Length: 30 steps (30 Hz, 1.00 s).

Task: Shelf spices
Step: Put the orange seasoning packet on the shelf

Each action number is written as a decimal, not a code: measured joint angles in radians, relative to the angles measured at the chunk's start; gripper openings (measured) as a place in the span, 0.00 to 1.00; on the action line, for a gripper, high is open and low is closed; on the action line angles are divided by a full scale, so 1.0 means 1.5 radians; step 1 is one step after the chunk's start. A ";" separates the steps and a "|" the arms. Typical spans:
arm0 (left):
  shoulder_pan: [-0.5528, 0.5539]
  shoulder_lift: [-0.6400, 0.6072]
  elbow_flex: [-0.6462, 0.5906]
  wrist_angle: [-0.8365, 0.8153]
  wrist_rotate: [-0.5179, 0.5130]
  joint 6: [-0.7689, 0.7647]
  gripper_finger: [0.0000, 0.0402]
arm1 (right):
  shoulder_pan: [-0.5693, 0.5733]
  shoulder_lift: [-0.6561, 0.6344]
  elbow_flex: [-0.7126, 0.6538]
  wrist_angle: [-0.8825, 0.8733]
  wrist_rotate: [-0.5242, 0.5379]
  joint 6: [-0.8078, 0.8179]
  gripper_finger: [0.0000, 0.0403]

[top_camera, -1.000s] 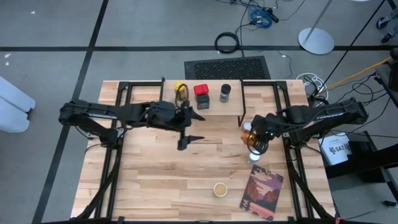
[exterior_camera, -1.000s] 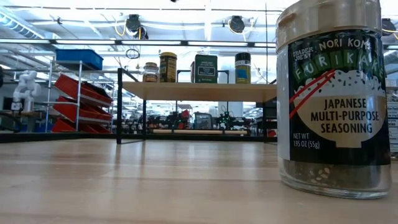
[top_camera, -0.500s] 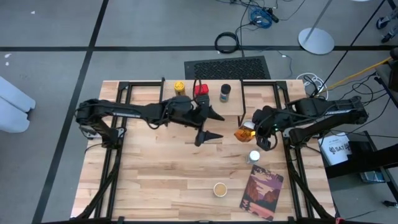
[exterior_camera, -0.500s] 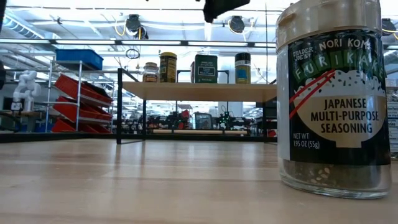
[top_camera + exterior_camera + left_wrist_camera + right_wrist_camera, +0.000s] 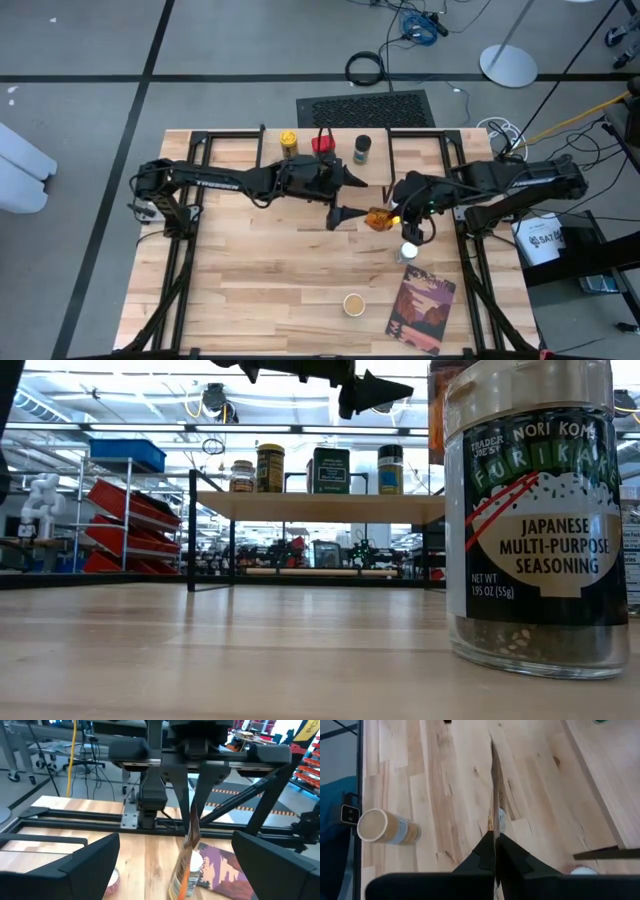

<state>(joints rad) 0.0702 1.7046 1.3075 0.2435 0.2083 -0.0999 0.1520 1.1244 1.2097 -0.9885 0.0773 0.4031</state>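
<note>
A thin orange-labelled spice packet [image 5: 378, 217] hangs over the middle of the table with my right gripper [image 5: 393, 211] shut on it. My left gripper [image 5: 347, 200] stands open just to the packet's left, level, its fingers [image 5: 85, 865] wide apart and touching nothing. The shelf [image 5: 320, 507] stands on its black legs at the table's far edge. On it stand a yellow-topped jar [image 5: 288, 139], a red tin [image 5: 322, 145] and a black-topped jar [image 5: 362, 148]. On the table stand a white-topped jar [image 5: 408, 250] and a tan-topped jar [image 5: 353, 303]. My right gripper pinches the packet's top edge [image 5: 192, 822] between its two shut fingers, which come slanting down from the table's right. The packet hangs below them, edge-on to the right wrist view [image 5: 493, 790] and clear of the table.
A reddish picture-covered book [image 5: 420, 308] lies near the table's front right corner. A furikake seasoning jar [image 5: 535, 520] stands close in front of the low camera. Bare planks [image 5: 250, 270] lie at the front left.
My left gripper has swept toward the table's right edge and come level next to the packet. My right gripper has risen and rolled, carrying the packet up and leftward, away from above the white-topped jar.
</note>
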 joint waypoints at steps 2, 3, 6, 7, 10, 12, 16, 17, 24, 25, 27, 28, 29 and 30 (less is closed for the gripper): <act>0.000 0.000 0.001 -0.010 0.001 0.000 0.98 | 0.000 0.007 0.007 0.000 0.000 -0.001 0.00; 0.000 0.000 0.001 -0.019 0.001 0.000 0.98 | 0.000 0.011 0.013 0.001 0.000 -0.002 0.00; 0.000 0.000 0.001 -0.039 0.015 0.000 0.98 | 0.000 0.023 0.036 0.002 0.002 -0.009 0.00; -0.001 0.000 0.001 -0.040 0.020 0.000 0.98 | 0.000 0.028 0.044 0.003 0.003 -0.014 0.00; -0.009 0.000 0.001 -0.039 0.018 0.000 0.98 | -0.002 0.044 0.067 0.004 0.003 -0.025 0.00; -0.013 0.000 0.001 -0.039 0.011 0.001 0.98 | -0.005 0.054 0.079 0.004 0.003 -0.034 0.00; -0.017 0.000 0.001 -0.040 -0.024 0.003 0.97 | -0.007 0.074 0.090 0.003 0.004 -0.050 0.00; -0.017 0.000 0.001 -0.041 -0.029 0.003 0.95 | -0.007 0.078 0.092 0.004 0.004 -0.051 0.00; -0.018 0.005 0.001 -0.055 -0.037 0.006 0.74 | -0.012 0.087 0.095 0.019 0.003 -0.063 0.00; -0.018 0.007 0.002 -0.061 -0.037 0.007 0.71 | -0.014 0.087 0.095 0.023 0.003 -0.065 0.00; -0.018 0.008 0.001 -0.070 -0.038 0.007 0.66 | -0.016 0.087 0.095 0.026 0.004 -0.068 0.00; -0.018 0.008 0.001 -0.069 -0.039 0.007 0.64 | -0.019 0.087 0.095 0.025 0.003 -0.070 0.00; -0.018 0.007 0.001 -0.067 -0.041 0.008 0.62 | -0.019 0.087 0.095 0.025 0.003 -0.070 0.00; -0.018 0.007 0.001 -0.067 -0.045 0.012 0.60 | -0.019 0.087 0.095 0.025 0.003 -0.070 0.00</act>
<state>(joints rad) 0.0437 1.7157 1.3094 0.1434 0.1407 -0.0822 0.1230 1.2545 1.3525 -0.9516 0.0822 0.2974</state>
